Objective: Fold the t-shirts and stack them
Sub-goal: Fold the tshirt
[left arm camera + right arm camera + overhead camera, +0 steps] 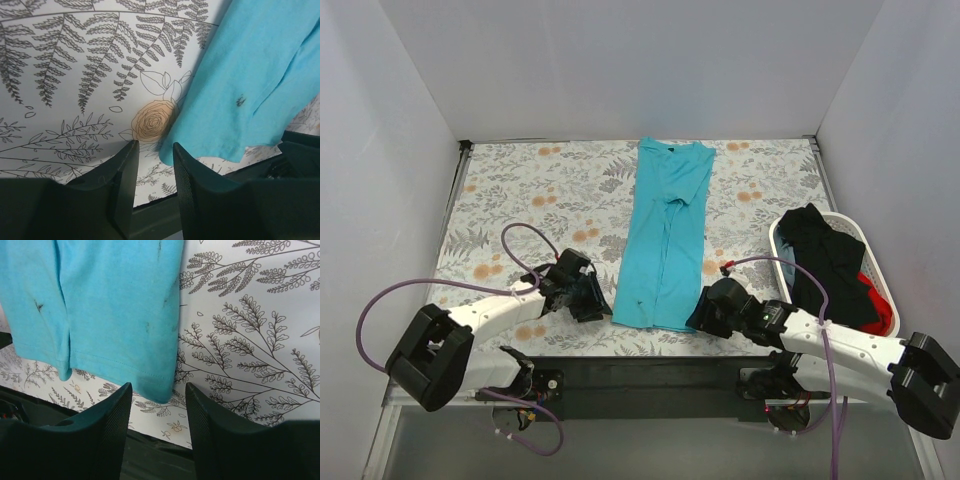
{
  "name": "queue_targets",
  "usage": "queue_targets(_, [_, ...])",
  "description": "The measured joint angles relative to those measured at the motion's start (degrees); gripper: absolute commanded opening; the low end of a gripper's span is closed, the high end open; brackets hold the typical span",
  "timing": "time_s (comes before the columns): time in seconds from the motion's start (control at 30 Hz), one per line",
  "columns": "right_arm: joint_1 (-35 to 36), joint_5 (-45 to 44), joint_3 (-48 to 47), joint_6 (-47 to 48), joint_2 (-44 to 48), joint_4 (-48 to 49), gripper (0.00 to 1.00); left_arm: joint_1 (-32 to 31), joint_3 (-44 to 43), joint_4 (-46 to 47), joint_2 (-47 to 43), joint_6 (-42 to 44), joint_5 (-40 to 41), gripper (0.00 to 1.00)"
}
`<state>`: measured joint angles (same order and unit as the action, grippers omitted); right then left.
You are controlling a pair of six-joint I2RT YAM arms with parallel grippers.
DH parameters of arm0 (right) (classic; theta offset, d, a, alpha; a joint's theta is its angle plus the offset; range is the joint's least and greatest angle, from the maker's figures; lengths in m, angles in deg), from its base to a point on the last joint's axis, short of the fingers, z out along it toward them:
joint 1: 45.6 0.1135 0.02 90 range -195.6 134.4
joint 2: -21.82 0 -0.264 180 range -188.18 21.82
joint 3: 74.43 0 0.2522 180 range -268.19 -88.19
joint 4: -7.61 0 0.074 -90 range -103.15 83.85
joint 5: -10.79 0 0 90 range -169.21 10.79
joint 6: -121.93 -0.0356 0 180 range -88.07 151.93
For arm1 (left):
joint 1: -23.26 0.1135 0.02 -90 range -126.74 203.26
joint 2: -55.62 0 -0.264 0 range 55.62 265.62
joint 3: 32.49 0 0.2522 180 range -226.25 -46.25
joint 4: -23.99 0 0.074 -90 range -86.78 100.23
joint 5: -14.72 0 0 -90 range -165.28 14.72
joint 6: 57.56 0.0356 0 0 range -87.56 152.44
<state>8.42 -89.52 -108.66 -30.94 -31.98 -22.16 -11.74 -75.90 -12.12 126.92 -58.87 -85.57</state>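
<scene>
- My left gripper (152,167) sits low over the bench at the near left corner of the teal-turquoise cotton t-shirt (665,235). Its jaws are a little apart with nothing between them, and the hem corner lies just beyond the right-hand finger.
- My right gripper (157,402) sits at the near right corner. Its jaws are wider apart and also empty, with the hem corner at the mouth of the gap.
- The shirt lies in the middle of the grey floral-patterned cloth (520,190) as a long narrow strip, collar far and hem near, so the lengthwise fold looks done.
- I judge the step in hand to be pinching both near corners to draw the shirt nearer and straight.
- Next, each gripper needs to slide forward until the hem is inside the gap, close on every layer, then pull the hem toward the near edge of the table in step with the other.
- The black and red cotton t-shirts (820,255) wait heaped in the white plastic basket (856,230) on the right.
</scene>
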Motion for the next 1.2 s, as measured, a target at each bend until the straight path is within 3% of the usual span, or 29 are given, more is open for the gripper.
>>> queue_targets(0.13, [-0.04,0.33,0.5,0.07,-0.39,1.25,0.45,-0.24,0.7,2.1,-0.37,0.17,-1.36,0.33])
queue_targets(0.57, [-0.07,2.14,0.55,0.22,-2.82,4.39,0.42,-1.88,1.18,6.62,2.34,0.87,-4.31,0.26])
queue_targets(0.6, [-0.07,2.16,0.55,0.24,-2.84,4.44,0.4,-2.08,1.18,6.82,2.45,0.92,-4.39,0.25])
queue_targets(0.7, [-0.07,2.23,0.55,0.94,-3.13,4.17,0.18,-2.99,1.14,7.37,3.02,1.16,-4.68,0.2])
queue_targets(0.83, [-0.07,2.36,0.55,2.12,-3.56,3.58,0.01,-4.85,0.55,7.76,4.66,1.68,-5.27,0.06])
queue_targets(0.87, [-0.07,2.4,0.5,2.54,-3.43,3.43,0.01,-5.4,0.31,7.82,5.11,1.73,-5.51,0.0])
queue_targets(1.2, [3.58,3.13,0.37,4.9,4.81,-6.51,0.01,-12.07,-0.85,4.22,4.76,1.7,-5.42,0.0])
